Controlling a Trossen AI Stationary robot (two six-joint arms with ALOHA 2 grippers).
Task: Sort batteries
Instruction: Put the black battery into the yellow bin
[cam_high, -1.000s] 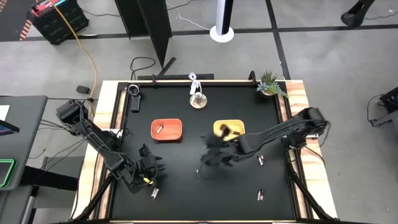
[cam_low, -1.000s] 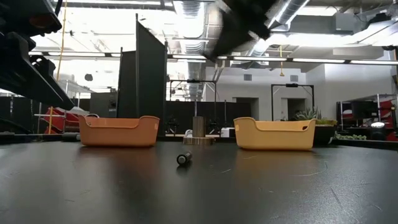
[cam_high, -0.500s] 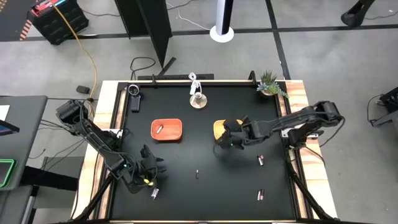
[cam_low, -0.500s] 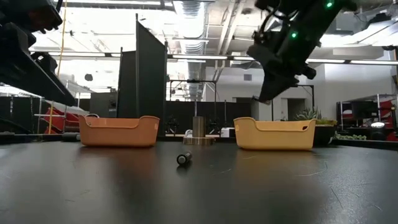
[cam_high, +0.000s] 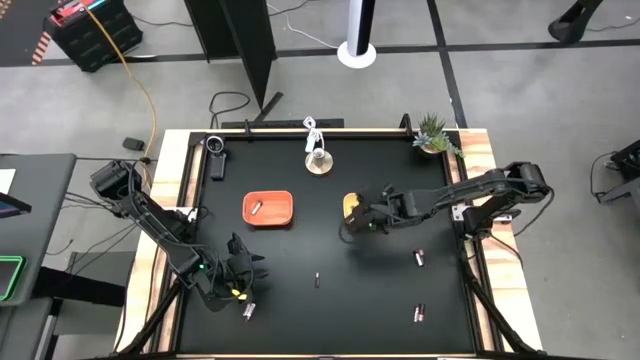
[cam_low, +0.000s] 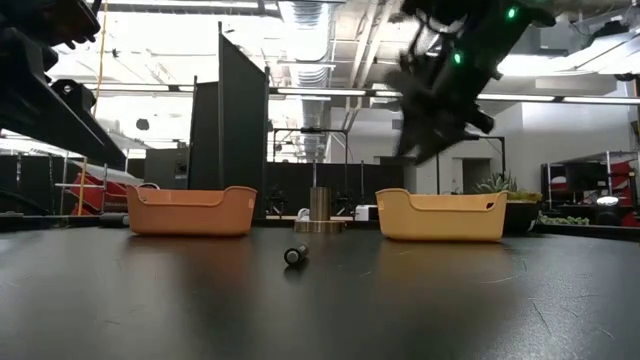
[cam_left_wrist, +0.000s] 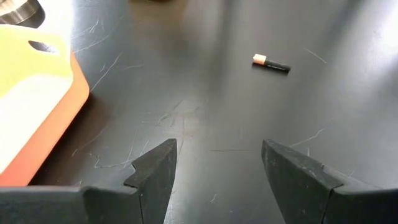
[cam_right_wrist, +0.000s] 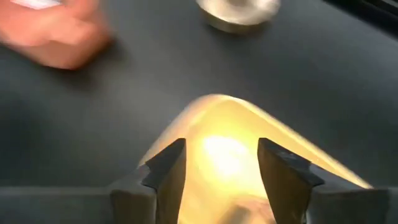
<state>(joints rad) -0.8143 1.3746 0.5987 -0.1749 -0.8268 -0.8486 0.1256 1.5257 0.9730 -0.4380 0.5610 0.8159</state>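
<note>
Presently, right gripper (cam_high: 362, 222): above the near-left corner of the yellow tray (cam_high: 350, 205), fingers spread apart with nothing seen between them in the right wrist view.
Change over the last second: the right arm swung from the open table near centre to the yellow tray, then shifted only slightly over the tray's edge in the final half second.
Meaning: judged a delivery to the yellow tray, either just released or about to finish; a blurred cell can be made out inside the tray.
Left gripper (cam_high: 240, 270): waiting at the near-left of the table (cam_high: 300, 320), fingers wide apart and empty.
Orange tray (cam_high: 268, 209): holds one pale battery (cam_high: 256, 208).
Loose batteries: one dark cell (cam_high: 317, 279) near table centre, one (cam_high: 248, 311) just beside the left gripper, one (cam_high: 420, 258) near the right edge, two side by side near the front right.
Positions of loose cells: unchanged through the second.
Remaining work: at least five cells still to sort, by my count.
</note>
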